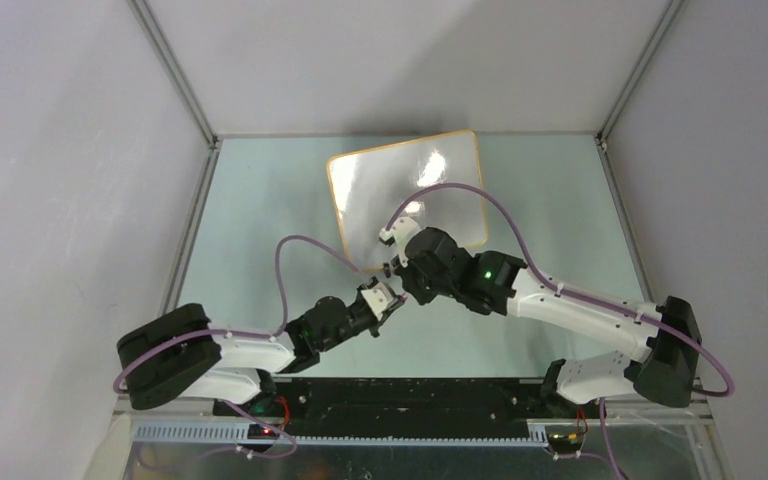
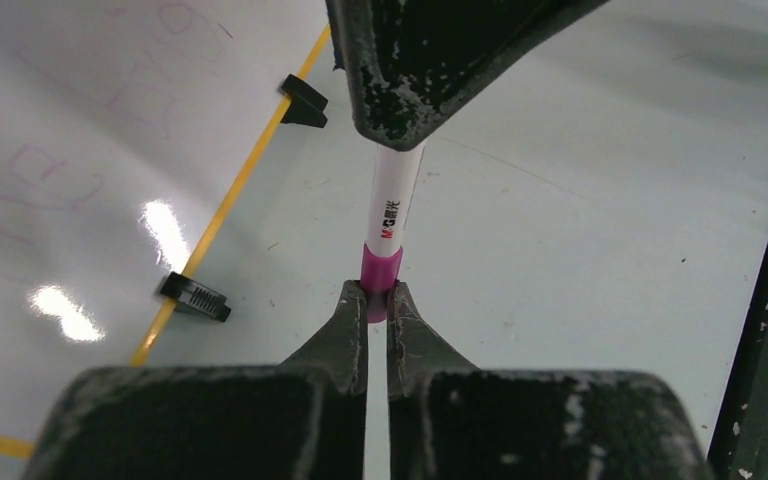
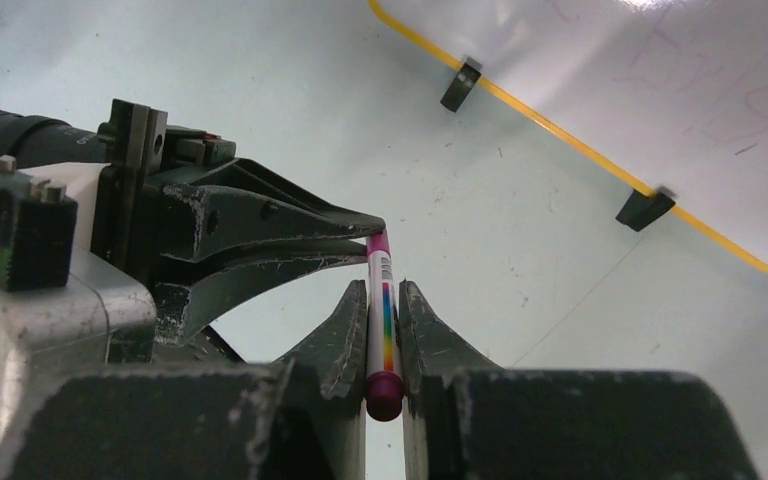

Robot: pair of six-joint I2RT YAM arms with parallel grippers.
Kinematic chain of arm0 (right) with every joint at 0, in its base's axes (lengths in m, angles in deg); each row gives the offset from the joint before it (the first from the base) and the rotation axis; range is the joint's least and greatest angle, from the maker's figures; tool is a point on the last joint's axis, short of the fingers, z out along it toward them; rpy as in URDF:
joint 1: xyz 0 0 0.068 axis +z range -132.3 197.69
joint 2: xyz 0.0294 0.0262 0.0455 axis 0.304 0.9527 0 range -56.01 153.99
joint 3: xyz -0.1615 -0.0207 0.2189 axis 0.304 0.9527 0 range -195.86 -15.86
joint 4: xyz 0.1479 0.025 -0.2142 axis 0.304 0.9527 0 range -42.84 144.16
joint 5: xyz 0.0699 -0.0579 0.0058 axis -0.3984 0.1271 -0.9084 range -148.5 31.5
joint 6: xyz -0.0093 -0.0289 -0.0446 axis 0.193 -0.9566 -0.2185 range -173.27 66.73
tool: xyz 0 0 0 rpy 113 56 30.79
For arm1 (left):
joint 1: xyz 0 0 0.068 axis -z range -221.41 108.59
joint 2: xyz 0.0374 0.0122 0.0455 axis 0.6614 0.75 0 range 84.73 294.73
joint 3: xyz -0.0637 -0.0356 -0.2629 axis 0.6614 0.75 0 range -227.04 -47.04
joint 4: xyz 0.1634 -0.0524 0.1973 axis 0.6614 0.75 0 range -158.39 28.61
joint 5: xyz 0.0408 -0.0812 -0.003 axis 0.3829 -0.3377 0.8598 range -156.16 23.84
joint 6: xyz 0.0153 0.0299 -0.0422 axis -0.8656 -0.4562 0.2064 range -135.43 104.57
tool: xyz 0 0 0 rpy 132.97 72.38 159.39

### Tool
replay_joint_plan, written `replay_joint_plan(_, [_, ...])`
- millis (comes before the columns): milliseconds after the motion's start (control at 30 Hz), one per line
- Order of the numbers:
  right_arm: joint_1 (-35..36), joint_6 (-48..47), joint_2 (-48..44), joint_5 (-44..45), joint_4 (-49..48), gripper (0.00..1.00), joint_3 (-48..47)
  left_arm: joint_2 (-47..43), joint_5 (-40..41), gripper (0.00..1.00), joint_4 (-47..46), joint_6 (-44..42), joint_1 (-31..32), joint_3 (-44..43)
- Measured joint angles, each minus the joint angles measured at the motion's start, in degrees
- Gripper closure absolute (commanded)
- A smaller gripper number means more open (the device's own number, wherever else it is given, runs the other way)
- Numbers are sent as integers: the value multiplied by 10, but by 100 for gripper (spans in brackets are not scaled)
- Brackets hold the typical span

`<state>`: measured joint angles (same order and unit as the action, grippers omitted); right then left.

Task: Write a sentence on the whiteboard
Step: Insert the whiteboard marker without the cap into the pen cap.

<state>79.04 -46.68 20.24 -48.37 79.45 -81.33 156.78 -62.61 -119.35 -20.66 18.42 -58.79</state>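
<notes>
**Marker pinched by both grippers beside the whiteboard**

The whiteboard (image 1: 410, 190) is laid flat on the far middle of the table (image 1: 260, 200), turned slightly askew, with its near corner close to the two grippers. Its glossy white face is marked by lamp glare and faint pink letter traces. It is bordered by a thin orange-yellow frame with rounded corners, and two small black clip feet (image 2: 195, 297) are seen along one edge. The table is pale green, matte and lightly speckled. It is enclosed by plain grey-white walls (image 1: 60, 150) with metal rails at the corners.

Both arms are stretched forward and inward from their bases and are brought together just off the board's near edge. The left gripper (image 2: 378, 300) is pressed onto the magenta end of a marker (image 2: 396, 195). The right gripper (image 3: 384, 295) is pinched on the barrel of the same marker, so the pen is held between the two, clear of the board.

The marker is slim, with a white barrel, black print, a rainbow stripe and magenta ends. The gripper fingers are black and scuffed. Purple cables (image 1: 305, 243) are looped over the arms.
</notes>
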Motion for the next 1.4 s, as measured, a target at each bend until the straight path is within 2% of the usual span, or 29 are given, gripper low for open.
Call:
replay_joint_plan(267, [-6,-5,-25,28,42,100,-13,57,-10,100,-39,14,2,-46])
replay_joint_plan(433, [-13,-7,-11,42,61,100,-9,158,-7,100,-128,39,10,-62])
replay_joint_plan(667, [-16,24,11,25,-9,100,94,266,8,100,-142,48,43,-68])
replay_joint_plan(900, [-27,69,29,27,-78,100,133,291,38,100,-147,53,42,-67])
replay_joint_plan(1133, [-32,73,28,26,-72,100,125,292,48,86,-149,52,42,-67])
replay_joint_plan(1200, [-33,71,32,23,-55,100,113,292,47,75,-150,53,42,-67])
replay_joint_plan(1233, [-33,71,36,22,-42,100,104,292,46,72,-154,53,42,-67])
replay_joint_plan(1400, [-34,68,59,36,2,100,71,280,39,68,-238,51,49,-69])
